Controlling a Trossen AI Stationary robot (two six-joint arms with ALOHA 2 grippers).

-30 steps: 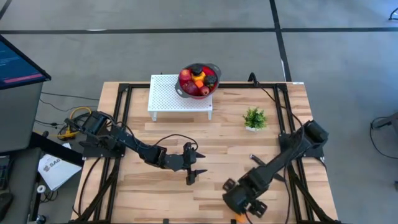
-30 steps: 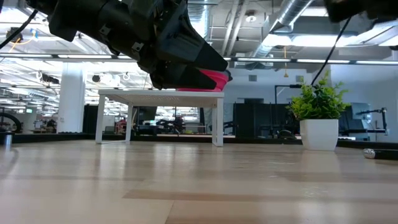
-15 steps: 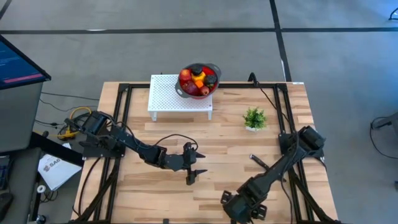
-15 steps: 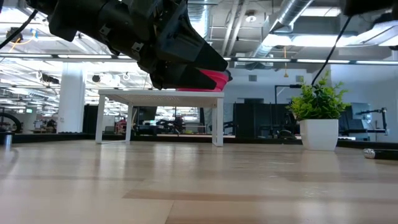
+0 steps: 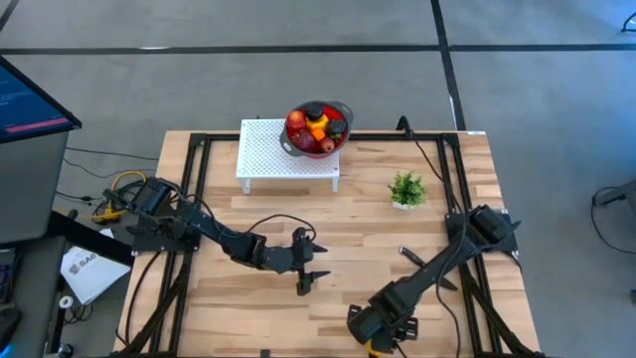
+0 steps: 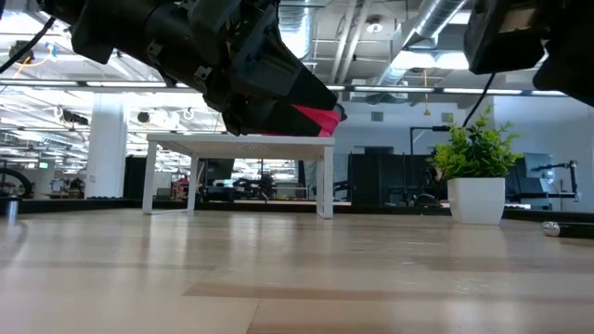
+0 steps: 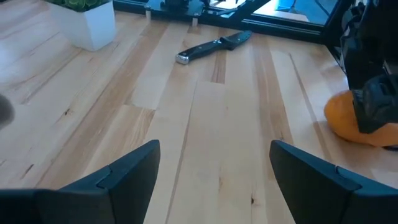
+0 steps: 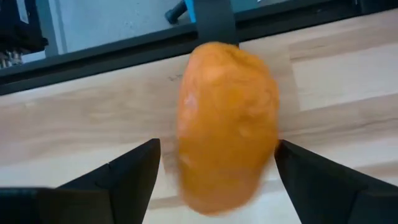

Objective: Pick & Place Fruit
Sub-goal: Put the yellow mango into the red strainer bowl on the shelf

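Observation:
An orange fruit [image 8: 227,124] lies on the table by its near edge, also seen in the high view [image 5: 377,348] and the left wrist view [image 7: 346,119]. My right gripper [image 8: 217,146] hangs open just above it, pointing steeply down, one finger on either side; I see no contact. More fruit [image 5: 318,126], red, orange and dark, fills a grey bowl [image 5: 343,108] on a white perforated stand [image 5: 273,154] at the far side. My left gripper [image 5: 316,261] waits open above the table's middle, holding nothing.
A small green plant in a white pot [image 5: 406,189] stands right of the stand. A black-handled knife [image 7: 214,46] lies on the wood between the plant and my right gripper. Black frame rails [image 5: 189,189] run along the table's sides.
My right gripper has come down toward the orange fruit at the near edge and has rolled about its own axis, staying open. The fruit has not moved. My left arm has kept still.

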